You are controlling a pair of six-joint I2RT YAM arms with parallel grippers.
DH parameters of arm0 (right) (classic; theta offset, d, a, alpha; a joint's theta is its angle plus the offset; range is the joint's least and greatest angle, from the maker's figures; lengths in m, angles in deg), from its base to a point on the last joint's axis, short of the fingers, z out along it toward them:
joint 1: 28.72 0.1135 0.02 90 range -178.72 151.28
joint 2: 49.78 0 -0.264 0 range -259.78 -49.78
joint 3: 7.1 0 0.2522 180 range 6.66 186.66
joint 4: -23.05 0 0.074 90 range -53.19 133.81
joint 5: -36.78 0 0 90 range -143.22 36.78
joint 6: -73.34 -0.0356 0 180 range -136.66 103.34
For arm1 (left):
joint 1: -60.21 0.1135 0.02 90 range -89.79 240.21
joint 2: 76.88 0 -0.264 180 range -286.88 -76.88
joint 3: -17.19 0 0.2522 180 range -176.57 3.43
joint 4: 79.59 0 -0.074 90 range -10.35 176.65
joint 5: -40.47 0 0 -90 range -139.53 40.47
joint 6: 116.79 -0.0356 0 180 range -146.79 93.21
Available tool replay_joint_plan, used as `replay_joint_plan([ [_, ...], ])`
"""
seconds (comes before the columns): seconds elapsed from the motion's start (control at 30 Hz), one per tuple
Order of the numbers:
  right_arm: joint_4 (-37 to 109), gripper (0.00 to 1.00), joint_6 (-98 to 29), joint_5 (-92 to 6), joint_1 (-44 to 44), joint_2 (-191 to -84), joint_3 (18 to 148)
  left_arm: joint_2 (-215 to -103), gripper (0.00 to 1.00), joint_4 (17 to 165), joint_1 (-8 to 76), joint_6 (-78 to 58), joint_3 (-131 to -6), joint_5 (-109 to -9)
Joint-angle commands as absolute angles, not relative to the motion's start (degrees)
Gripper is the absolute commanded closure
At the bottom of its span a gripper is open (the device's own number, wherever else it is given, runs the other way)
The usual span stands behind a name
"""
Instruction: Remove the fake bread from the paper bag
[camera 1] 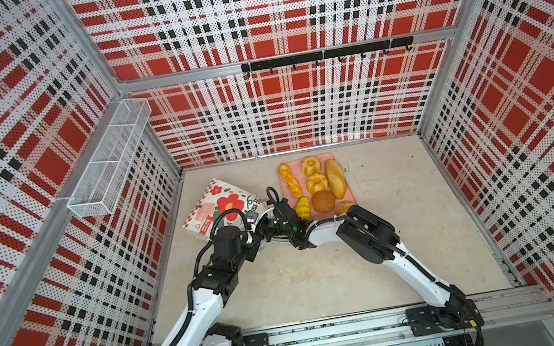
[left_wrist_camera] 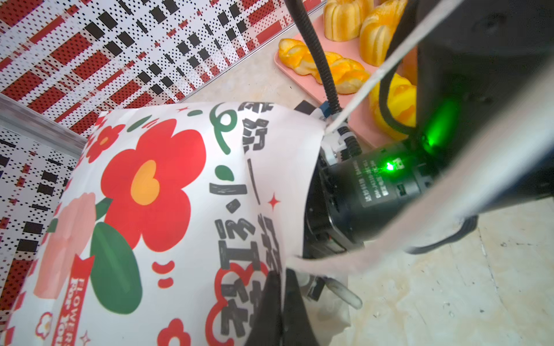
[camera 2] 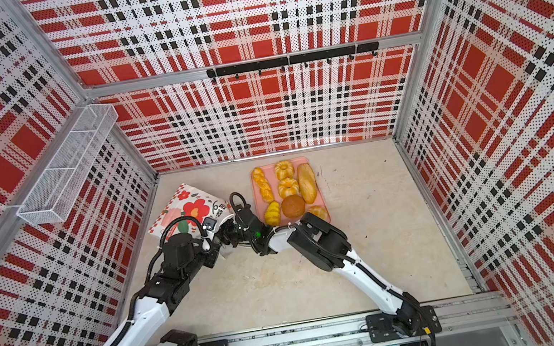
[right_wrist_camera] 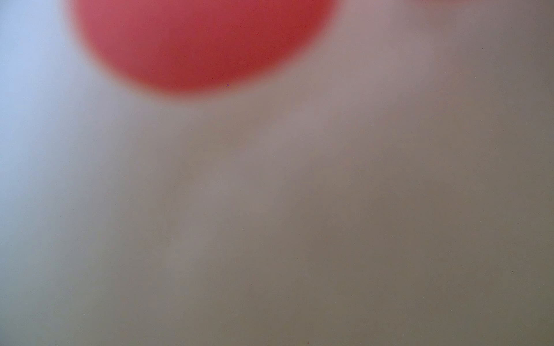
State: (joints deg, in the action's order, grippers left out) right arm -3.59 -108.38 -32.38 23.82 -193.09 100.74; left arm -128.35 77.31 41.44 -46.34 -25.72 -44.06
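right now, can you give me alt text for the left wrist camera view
A white paper bag with big red flowers lies on its side, filling the lower left of the view, its rim pinched in the shut jaws of the left gripper. The black right arm reaches into its mouth; beyond sits a pink rectangular tray of golden toy breads.

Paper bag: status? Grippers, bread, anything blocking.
Left gripper shut, pinching the paper bag at its mouth edge. Right gripper closing inside the bag, hidden; grip unconfirmed. Seven fake breads on the pink tray. One handle cord crosses the right arm.
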Motion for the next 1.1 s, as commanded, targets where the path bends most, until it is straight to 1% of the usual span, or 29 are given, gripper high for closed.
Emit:
replay_joint_plan([
  [0.0, -6.2, 0.87, -106.3, -28.8, 24.2, -191.4, 98.3, -128.3, 1.00, 80.4, 40.7, -45.7, -25.1, -44.8],
  [0.1, -5.9, 0.94, -102.8, -28.5, 24.1, -186.2, 91.3, -128.6, 1.00, 80.4, 40.6, -45.7, -25.0, -44.5],
  [0.2, -6.1, 0.99, -100.2, -29.1, 24.1, -180.6, 83.7, -129.1, 1.00, 80.4, 40.5, -45.4, -24.8, -44.2],
  [0.33, -7.7, 1.00, -98.8, -30.0, 24.2, -175.6, 75.8, -129.1, 1.00, 80.6, 40.4, -45.2, -24.4, -43.7],
  [0.53, -14.4, 1.00, -100.6, -32.1, 24.8, -173.5, 68.6, -128.0, 1.00, 80.7, 40.4, -44.1, -23.8, -43.1],
  [0.7, -17.4, 1.00, -99.4, -32.0, 25.7, -173.0, 68.2, -127.2, 1.00, 80.5, 40.4, -43.0, -23.4, -42.9],
  [0.77, -19.0, 0.98, -98.8, -33.5, 26.3, -172.8, 67.3, -127.1, 1.00, 80.5, 40.3, -42.5, -23.7, -42.9],
  [0.9, -23.4, 0.98, -98.4, -35.1, 27.8, -173.9, 66.4, -127.1, 1.00, 80.4, 40.3, -42.4, -24.2, -43.0],
  [1.07, -18.2, 0.99, -94.5, -34.8, 28.9, -174.4, 69.7, -127.3, 1.00, 80.2, 40.4, -42.7, -24.8, -43.5],
])
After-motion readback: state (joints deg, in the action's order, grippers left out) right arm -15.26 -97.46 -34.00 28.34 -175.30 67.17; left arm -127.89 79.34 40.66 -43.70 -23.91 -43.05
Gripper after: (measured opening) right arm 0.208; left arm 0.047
